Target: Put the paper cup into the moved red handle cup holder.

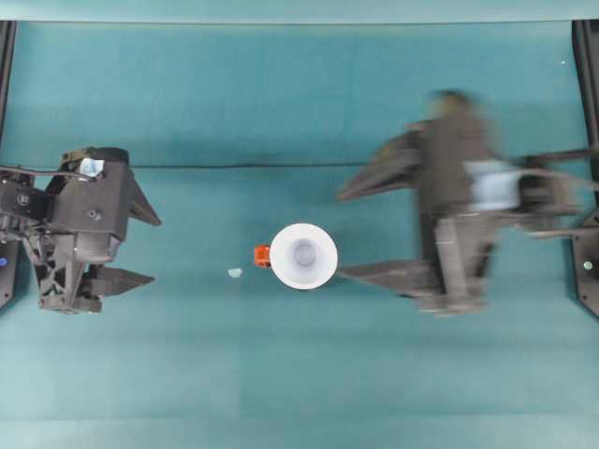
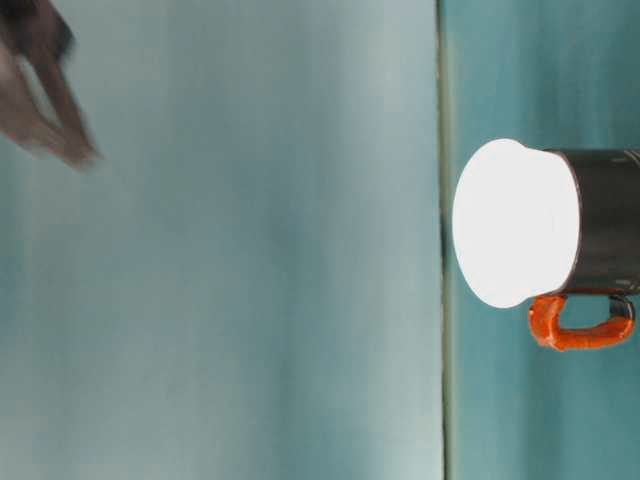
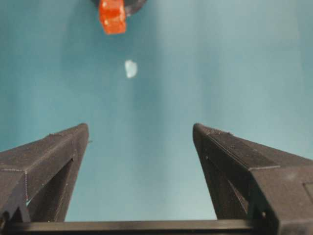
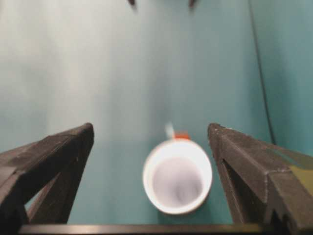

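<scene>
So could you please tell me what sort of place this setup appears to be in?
Probably a robotics lab bench: a bare teal table between two arms' grippers, left and right, with just a paper cup in its red handle cup holder.

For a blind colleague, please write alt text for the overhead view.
A white paper cup sits inside a holder with an orange-red handle at the centre of a teal table. The open left tool is at the left; the open, blurred right tool is at the right.
</scene>
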{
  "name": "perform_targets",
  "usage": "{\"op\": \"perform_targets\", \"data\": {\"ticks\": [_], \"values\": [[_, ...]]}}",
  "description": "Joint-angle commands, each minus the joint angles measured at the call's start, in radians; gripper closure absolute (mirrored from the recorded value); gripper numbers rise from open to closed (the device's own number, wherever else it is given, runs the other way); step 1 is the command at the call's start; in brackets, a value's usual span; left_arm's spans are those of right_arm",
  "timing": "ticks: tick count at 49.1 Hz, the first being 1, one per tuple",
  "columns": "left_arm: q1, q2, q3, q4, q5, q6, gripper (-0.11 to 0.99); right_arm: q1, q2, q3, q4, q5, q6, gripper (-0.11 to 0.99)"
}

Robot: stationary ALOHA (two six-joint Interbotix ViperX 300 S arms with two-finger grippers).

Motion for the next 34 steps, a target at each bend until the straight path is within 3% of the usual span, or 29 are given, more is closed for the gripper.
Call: {"op": "perform_targets", "data": {"ticks": [1, 8, 14, 21, 34], "values": [[-0.003, -0.017, -0.011, 0.000, -0.009, 0.002, -0.04, -0.003, -0.104, 0.091, -0.002, -0.067, -0.002, 0.00], [-0.009, -0.031, -0.014, 0.000, -0.034, 0.005, -0.04, 0.000, -0.233, 0.262, -0.002, -0.083, 0.011, 0.00], [-0.009, -0.049, -0.002, 0.000, -0.081, 0.009, -0.04, -0.003, -0.282, 0.345, -0.002, -0.084, 0.017, 0.00], [-0.009, -0.080, 0.035, 0.000, -0.149, 0.011, -0.04, -0.011, -0.319, 0.393, -0.002, -0.089, 0.017, 0.00], [-0.009, -0.138, 0.061, 0.000, -0.158, 0.014, -0.04, -0.028, -0.383, 0.420, -0.002, -0.092, 0.017, 0.00]]}}
